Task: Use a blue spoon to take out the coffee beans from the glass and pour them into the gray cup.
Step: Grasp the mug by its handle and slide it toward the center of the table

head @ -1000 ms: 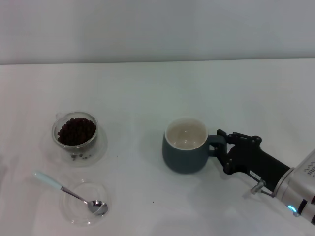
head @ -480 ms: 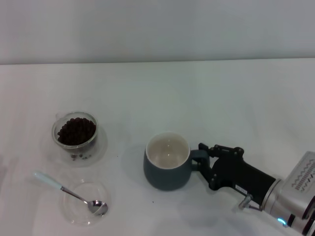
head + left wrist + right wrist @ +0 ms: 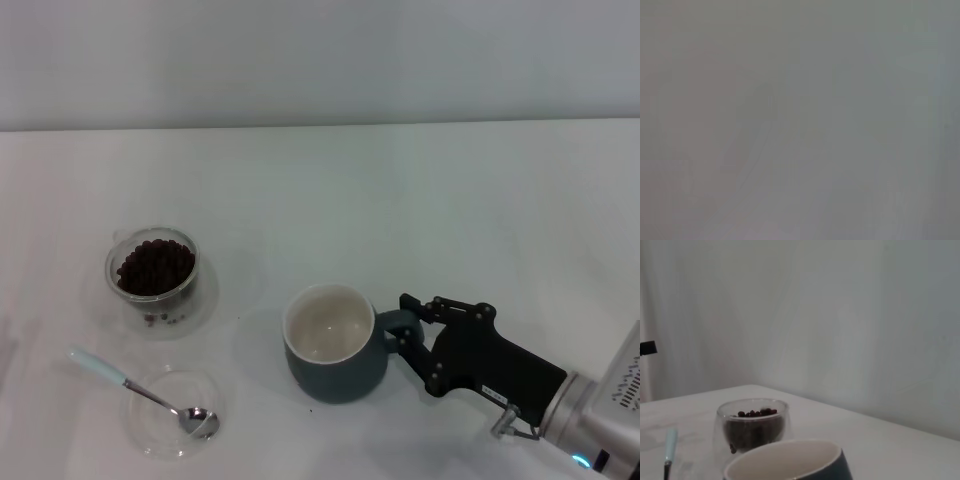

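Near the middle of the table, the right gripper [image 3: 408,332] clamps the gray cup [image 3: 330,343] by its handle, apparently placing it within reach of the glass [image 3: 153,268] of coffee beans [image 3: 155,266], while the blue spoon [image 3: 135,390] lies untouched.
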